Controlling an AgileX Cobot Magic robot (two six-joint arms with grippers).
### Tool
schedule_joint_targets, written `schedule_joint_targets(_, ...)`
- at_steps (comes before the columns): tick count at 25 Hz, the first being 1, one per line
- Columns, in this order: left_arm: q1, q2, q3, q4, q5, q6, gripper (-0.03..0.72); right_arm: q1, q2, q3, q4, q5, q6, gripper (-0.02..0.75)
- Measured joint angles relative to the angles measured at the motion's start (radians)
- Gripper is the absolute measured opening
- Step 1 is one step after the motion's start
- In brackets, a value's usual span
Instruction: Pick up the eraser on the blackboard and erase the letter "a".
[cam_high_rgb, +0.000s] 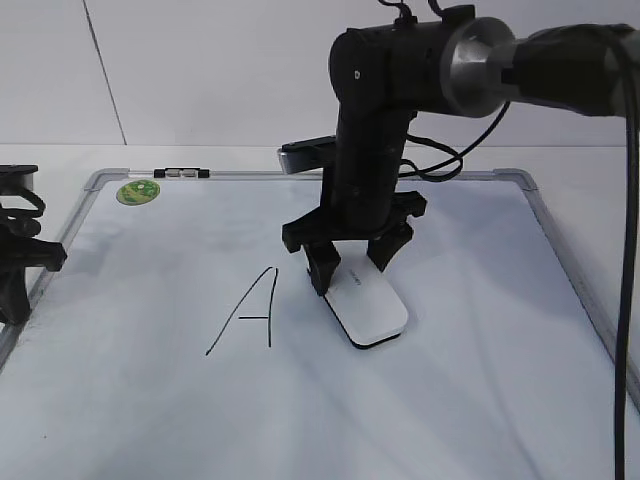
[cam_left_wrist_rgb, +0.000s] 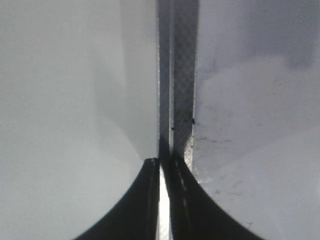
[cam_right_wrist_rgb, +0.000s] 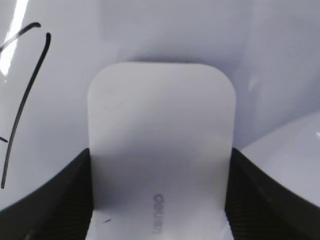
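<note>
The white eraser (cam_high_rgb: 372, 312) lies flat on the blackboard (cam_high_rgb: 150, 400), just right of a large capital "A" (cam_high_rgb: 250, 310). My right gripper (cam_high_rgb: 352, 268) is shut on the eraser's far end, one finger on each long side. In the right wrist view the eraser (cam_right_wrist_rgb: 160, 150) fills the space between the fingers (cam_right_wrist_rgb: 159, 165), with strokes of the capital (cam_right_wrist_rgb: 25, 100) at the left. No small letter "a" shows in any view. My left gripper (cam_high_rgb: 20, 270) rests at the board's left edge, shut and empty (cam_left_wrist_rgb: 164, 165).
A green sticker (cam_high_rgb: 138, 191) and a small clip (cam_high_rgb: 181, 173) sit at the board's far left edge. The silver frame (cam_left_wrist_rgb: 182, 75) runs under my left gripper. The right arm's cable hangs along the right side (cam_high_rgb: 630, 300).
</note>
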Motion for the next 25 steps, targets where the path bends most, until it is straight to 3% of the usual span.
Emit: schedule_joint_targets(25, 0.000, 0.000, 0.000, -0.007, 0.000, 0.000, 0.016, 0.006, 0.000, 0.000, -0.079, -0.002, 0.069, 0.559)
